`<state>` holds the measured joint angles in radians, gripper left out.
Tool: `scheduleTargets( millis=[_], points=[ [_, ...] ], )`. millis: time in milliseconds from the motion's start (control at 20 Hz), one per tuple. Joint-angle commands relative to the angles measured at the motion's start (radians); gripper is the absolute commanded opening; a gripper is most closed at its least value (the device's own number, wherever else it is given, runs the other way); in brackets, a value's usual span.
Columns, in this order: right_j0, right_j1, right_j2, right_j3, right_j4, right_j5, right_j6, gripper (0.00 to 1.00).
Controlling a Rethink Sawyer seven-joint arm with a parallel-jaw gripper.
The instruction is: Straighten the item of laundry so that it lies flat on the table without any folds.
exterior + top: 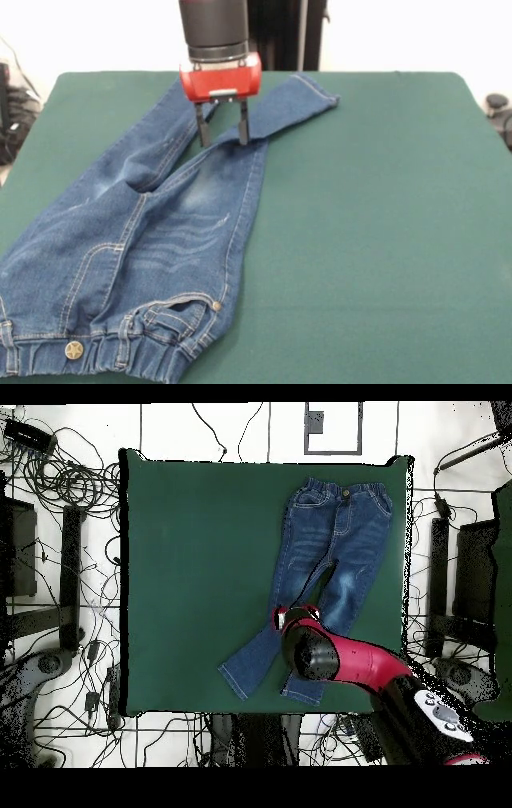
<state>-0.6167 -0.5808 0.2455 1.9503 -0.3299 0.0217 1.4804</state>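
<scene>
The blue denim jeans [160,240] lie on the dark green table [384,200], with the gathered waistband and metal button at the near left corner. Both legs run away toward the far side. One leg angles right to a hem at the far edge. The other runs up behind the gripper, and a fold shows where the legs meet. My gripper [223,130] points straight down over the legs, past the point where they split, open, with its fingertips [243,132] a little above the cloth. In the overhead view the arm [335,659] covers the gripper and part of one leg of the jeans [335,544].
The right half of the table top [200,564] is bare green cover. The jeans' waistband lies a little short of the table's near edge. Cables and dark stands [70,574] ring the table on the floor. The robot's dark pedestal [280,32] stands behind the far edge.
</scene>
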Motion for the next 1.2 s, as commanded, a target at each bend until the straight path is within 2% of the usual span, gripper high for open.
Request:
scheduleTargets(
  millis=[50,450,900,1100,1200],
  points=[
    [0.020,0.110,0.110,-0.116,-0.030,-0.071,0.115,1.00],
    [0.017,0.118,0.101,-0.113,-0.063,-0.105,0.112,1.00],
    [0.018,0.139,0.081,-0.112,-0.070,-0.063,0.112,1.00],
    [0.044,0.134,0.037,-0.113,-0.037,0.006,0.117,1.00],
    [0.065,0.127,-0.001,-0.117,-0.011,0.085,0.112,1.00]
  ],
)
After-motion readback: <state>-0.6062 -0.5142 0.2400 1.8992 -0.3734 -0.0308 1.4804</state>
